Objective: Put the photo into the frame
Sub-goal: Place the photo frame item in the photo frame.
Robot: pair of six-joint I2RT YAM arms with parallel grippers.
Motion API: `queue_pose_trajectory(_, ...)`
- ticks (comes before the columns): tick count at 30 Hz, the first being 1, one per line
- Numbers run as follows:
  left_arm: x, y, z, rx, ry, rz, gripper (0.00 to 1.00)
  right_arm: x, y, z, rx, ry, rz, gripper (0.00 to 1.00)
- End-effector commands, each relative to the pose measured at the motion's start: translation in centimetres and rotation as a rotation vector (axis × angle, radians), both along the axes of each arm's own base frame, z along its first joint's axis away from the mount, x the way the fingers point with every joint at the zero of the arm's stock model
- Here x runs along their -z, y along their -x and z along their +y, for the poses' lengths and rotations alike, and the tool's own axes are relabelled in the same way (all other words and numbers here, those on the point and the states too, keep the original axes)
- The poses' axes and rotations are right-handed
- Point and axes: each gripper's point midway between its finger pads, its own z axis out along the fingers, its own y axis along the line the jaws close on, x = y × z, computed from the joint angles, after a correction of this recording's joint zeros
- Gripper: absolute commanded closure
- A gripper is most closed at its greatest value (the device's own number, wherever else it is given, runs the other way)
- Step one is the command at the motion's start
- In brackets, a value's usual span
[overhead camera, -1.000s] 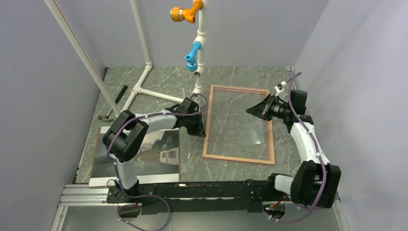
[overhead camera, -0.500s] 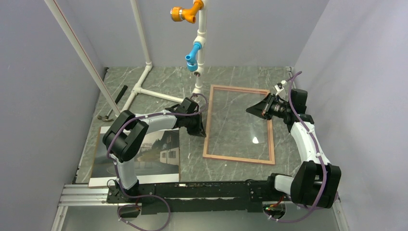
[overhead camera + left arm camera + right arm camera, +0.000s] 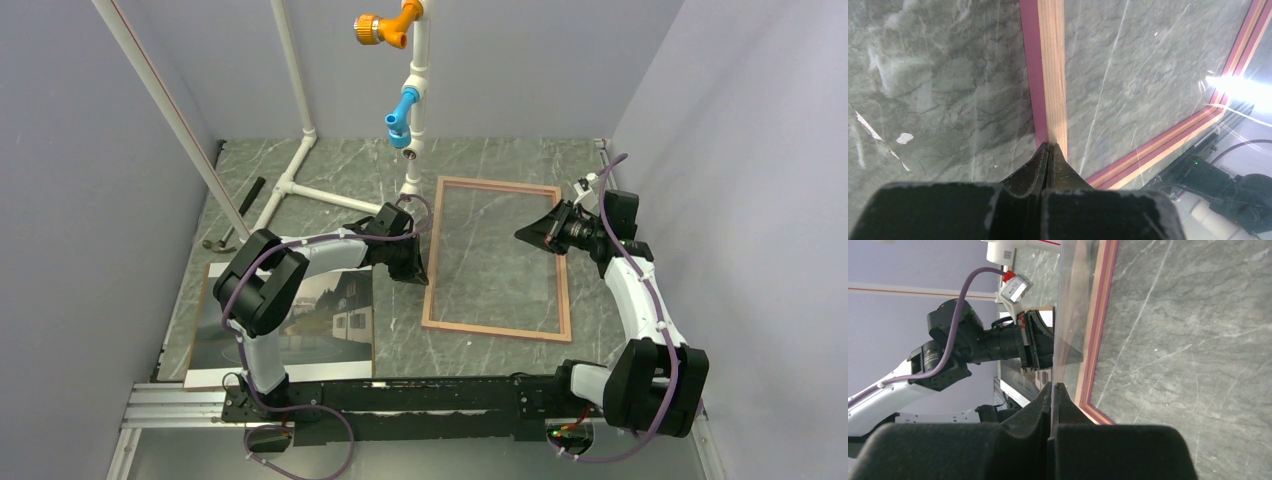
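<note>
Left wrist view: the left gripper [image 3: 1048,146] has its fingers pressed together, tips resting on the tan left rail of the frame [image 3: 1050,75]. The right gripper [image 3: 1054,385] is closed too, pinching the edge of the clear pane [image 3: 1073,300], which tilts up off the right rail. The frame lies reverse up on the marble table [image 3: 330,165], right of centre. The photo [image 3: 340,310] lies flat at the near left, partly under the left arm.
</note>
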Motion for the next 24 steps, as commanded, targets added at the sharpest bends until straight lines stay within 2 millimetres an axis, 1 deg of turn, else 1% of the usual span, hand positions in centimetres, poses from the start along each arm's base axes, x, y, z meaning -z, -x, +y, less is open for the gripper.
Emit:
queue_pose_trajectory(1, 4.6, 1.3, 2.0, -0.003, -0.156, 0.04, 1.0, 1.2, 1.3, 0.0, -0.01, 0.043, 0.045, 1.0)
queue_pose_trajectory(15, 4.5, 1.3, 2.0, -0.001, -0.158, 0.039, 1.0, 2.2, 1.4, -1.1, 0.008, 0.116, 0.081, 1.0)
queue_pose_trajectory(24, 4.4, 1.3, 1.9, 0.0, -0.16, 0.036, 1.0, 2.4, 1.3, -1.6, 0.018, 0.142, 0.099, 1.0)
